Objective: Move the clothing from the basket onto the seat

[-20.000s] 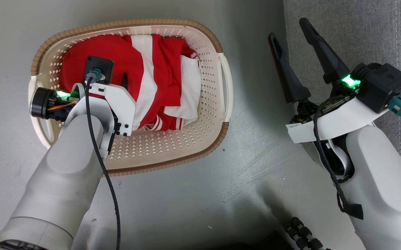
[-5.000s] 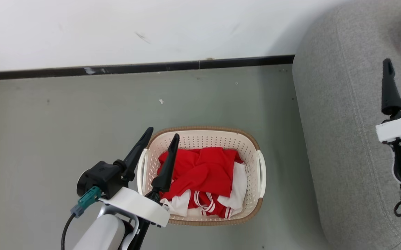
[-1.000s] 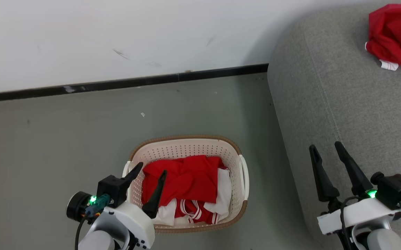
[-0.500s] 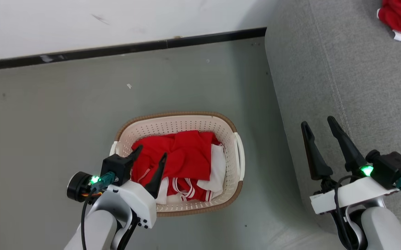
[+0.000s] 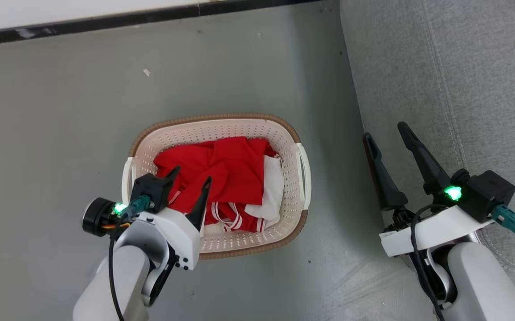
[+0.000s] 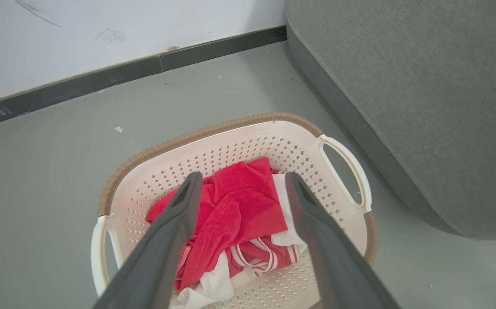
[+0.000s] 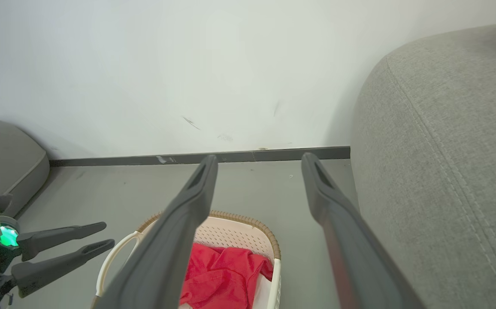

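Red clothing [image 5: 226,174] with white panels and striped trim lies crumpled in the cream basket [image 5: 213,122] on the floor. My left gripper [image 5: 193,174] hangs open over the basket's near left part, apart from the fabric. In the left wrist view its fingers frame the clothing [image 6: 235,214] inside the basket [image 6: 213,131]. My right gripper [image 5: 384,130] stands open and empty beside the grey seat [image 5: 440,80], at its left edge. The right wrist view looks past that gripper [image 7: 259,158] to the basket [image 7: 248,223], the clothing [image 7: 222,279], the seat [image 7: 445,171] and the left gripper [image 7: 107,234].
Grey floor surrounds the basket, with a gap between it and the seat [image 6: 424,86]. A white wall with a black baseboard [image 5: 106,22] runs along the far side. Another grey upholstered piece [image 7: 3,150] sits at the far left.
The head view has tilted down, so the basket and seat have slid up the picture. The left gripper has stayed over the basket's near left part. Both grippers have stayed open.
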Motion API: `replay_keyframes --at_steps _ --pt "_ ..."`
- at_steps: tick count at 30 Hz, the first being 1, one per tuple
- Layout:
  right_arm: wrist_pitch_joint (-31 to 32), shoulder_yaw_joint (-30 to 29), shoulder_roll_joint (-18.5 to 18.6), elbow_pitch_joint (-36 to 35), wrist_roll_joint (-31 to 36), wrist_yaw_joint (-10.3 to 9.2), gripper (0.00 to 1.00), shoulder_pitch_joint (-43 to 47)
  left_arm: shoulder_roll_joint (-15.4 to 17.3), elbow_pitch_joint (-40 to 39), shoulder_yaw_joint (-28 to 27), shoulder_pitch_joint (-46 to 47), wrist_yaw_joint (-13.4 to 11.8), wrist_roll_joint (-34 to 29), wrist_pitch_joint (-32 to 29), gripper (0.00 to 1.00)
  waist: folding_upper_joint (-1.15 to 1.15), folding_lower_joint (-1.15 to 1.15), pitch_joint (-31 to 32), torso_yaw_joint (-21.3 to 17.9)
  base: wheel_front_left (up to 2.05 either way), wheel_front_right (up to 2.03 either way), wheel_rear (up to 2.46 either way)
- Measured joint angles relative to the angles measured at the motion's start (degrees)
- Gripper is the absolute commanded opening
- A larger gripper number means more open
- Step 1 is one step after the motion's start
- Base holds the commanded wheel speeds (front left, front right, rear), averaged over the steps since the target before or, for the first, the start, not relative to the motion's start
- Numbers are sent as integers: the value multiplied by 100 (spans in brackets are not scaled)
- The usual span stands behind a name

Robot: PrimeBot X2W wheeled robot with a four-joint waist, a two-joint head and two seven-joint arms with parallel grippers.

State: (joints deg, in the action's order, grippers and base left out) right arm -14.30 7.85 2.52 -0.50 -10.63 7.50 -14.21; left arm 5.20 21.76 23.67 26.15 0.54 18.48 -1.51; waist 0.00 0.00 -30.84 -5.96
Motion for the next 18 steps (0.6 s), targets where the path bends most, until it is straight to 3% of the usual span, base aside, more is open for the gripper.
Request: replay_keyframes --at_steps 18 --pt "-33 330 11 -81 -59 0 100 -517 19 592 30 765 -130 -172 -445 100 0 0 -824 -152 0 0 0"
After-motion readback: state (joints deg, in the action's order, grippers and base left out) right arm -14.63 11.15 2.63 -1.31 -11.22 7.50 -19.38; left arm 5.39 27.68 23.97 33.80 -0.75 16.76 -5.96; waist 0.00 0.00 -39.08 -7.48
